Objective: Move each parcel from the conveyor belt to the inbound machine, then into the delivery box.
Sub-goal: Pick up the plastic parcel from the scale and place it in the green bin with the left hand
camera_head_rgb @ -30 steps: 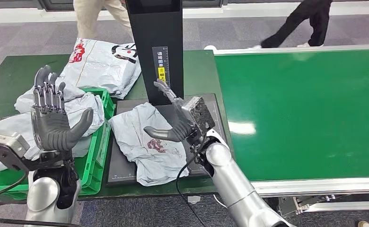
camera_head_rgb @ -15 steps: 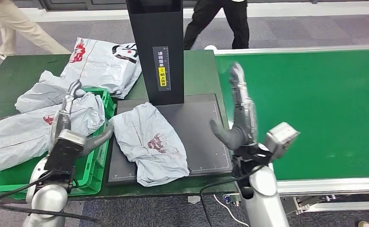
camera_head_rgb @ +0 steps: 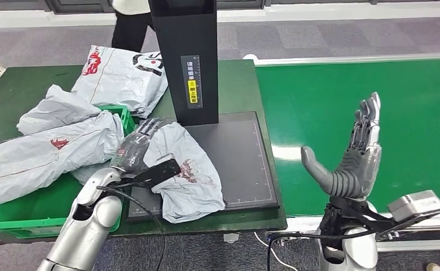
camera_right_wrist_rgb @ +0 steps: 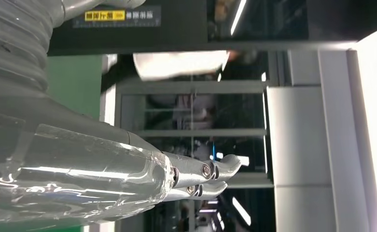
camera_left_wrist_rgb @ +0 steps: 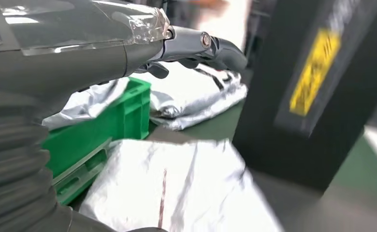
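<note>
While the left hand [camera_head_rgb: 134, 148] reaches, fingers spread and holding nothing, over the parcel [camera_head_rgb: 178, 169] lying on the machine plate [camera_head_rgb: 240, 164] beside the box [camera_head_rgb: 113, 192], the right hand [camera_head_rgb: 353, 158] hovers wide above the belt [camera_head_rgb: 375, 96]. Risk: slack film slipping from a shallow grasp.

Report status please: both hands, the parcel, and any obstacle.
Left hand open, over parcel edge on scanner platform. Right hand open, raised above conveyor belt. Green box holds parcels; nothing blocking.
</note>
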